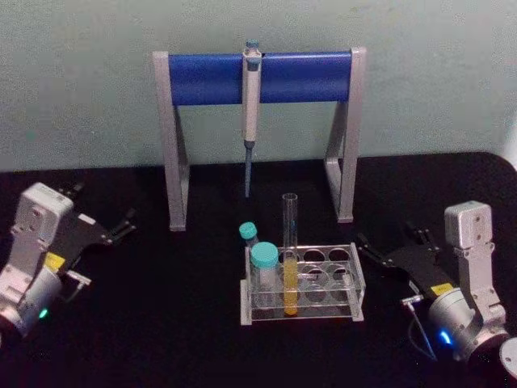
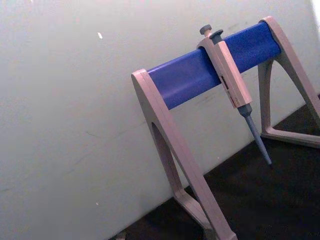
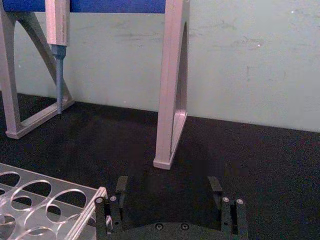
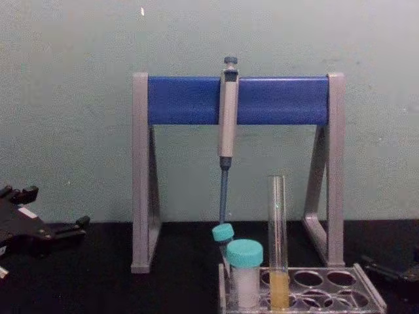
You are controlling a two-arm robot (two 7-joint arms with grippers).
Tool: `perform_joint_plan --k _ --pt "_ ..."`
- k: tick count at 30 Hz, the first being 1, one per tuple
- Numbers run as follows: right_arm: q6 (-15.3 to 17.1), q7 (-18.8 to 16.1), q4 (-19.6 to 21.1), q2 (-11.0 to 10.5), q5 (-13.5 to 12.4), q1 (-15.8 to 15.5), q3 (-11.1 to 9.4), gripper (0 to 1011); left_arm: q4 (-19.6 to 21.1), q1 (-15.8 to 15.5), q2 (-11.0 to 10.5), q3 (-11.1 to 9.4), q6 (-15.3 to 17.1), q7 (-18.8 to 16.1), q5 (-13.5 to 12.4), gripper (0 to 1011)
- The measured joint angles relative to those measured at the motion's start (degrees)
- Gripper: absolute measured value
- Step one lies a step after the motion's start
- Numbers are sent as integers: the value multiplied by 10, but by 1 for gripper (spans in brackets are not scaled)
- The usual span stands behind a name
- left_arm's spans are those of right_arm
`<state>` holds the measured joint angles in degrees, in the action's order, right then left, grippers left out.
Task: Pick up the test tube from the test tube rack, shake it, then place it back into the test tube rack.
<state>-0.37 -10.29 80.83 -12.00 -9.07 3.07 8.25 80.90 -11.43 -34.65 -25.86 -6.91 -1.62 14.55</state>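
The right gripper [image 1: 367, 246], fingers spread and empty, is positioned beside the test tube rack [image 1: 355, 279], presumably for reaching the upright test tube [image 1: 290, 259].

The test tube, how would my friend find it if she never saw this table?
Find the blue-barred pipette stand; in front sits the clear test tube rack. The test tube stands there beside two teal-capped vials, tallest, uncapped, with yellow liquid.
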Motion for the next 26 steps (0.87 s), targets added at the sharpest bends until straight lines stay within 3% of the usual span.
perform_joint_plan --k 26 --pt "0 1 0 0 0 0 0 1000 0 0 0 0 0 0 0 1001"
